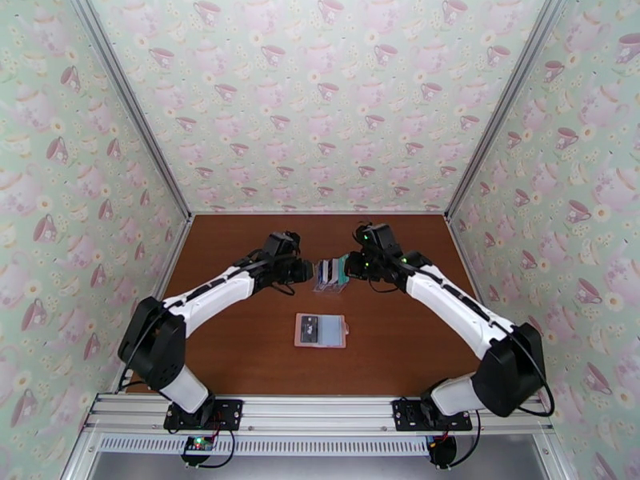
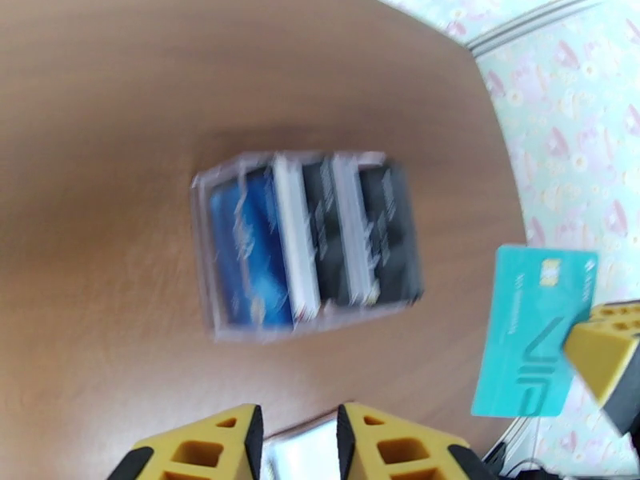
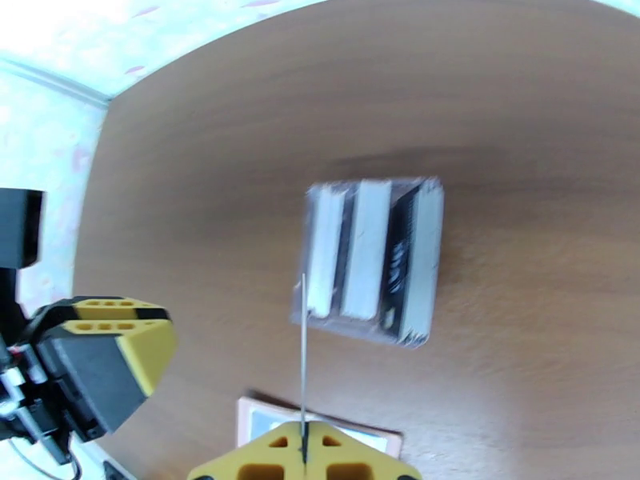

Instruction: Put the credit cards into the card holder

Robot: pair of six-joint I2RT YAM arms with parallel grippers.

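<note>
Right hand (image 3: 304, 442) clamps a teal card (image 2: 532, 330) clear of the rack (image 2: 308, 246), bound for the holder (image 1: 320, 330), I reckon; left hand (image 2: 298, 430) hangs part-open, empty.

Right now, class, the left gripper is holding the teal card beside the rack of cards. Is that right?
Not quite. The right gripper holds the teal card; the left gripper is empty. The right wrist view shows the card edge-on between that gripper's fingers, beside the rack.
</note>
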